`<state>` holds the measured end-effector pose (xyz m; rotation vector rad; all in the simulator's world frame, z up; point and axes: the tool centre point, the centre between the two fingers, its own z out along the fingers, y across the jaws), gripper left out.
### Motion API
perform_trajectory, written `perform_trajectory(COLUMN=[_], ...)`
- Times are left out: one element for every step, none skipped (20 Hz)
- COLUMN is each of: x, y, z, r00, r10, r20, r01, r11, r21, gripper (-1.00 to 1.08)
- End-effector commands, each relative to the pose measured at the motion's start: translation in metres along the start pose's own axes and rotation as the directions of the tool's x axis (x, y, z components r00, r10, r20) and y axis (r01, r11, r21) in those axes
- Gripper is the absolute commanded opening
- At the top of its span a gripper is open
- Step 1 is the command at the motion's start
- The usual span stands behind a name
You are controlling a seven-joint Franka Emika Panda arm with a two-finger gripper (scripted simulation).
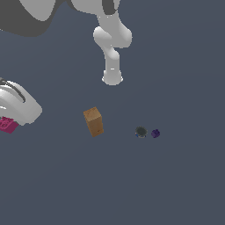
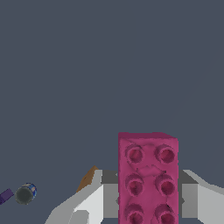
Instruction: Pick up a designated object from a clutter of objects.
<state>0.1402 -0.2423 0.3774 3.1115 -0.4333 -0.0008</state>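
Fingers (image 2: 92,202) pinching the magenta studded block (image 2: 148,177): in the wrist view the pale finger bodies flank the block on both sides, studded face toward the camera, long axis running away from the wrist. Grip appears to bear on the block's long side walls, probably because those flat faces give the pads the most surface; actual pad contact is hidden behind the block.

Exterior view: gripper (image 1: 9,119) sits at the far edge on the exterior view's left, with only a corner of the block (image 1: 8,125) showing beneath the white hand. Whether the block is clear of the tabletop (image 1: 176,184) cannot be told from either view.

Remaining clutter is well apart from the grasp: brown box (image 1: 93,121) standing tilted near mid-scene, then the dark round object (image 1: 140,132) and the small purple object (image 1: 155,133) just beside each other further toward the exterior view's right. None is near enough to interfere.

Judgement: grasp looks made; lift to be confirmed.
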Motion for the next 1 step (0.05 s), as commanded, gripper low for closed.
perform_trajectory(x=[0.0006], y=[0.0001], z=[-0.0008], r00=[1.000], r10=[0.000], r20=[-0.001], r01=[0.000], r11=[1.000], r21=[0.000], gripper=[-1.00])
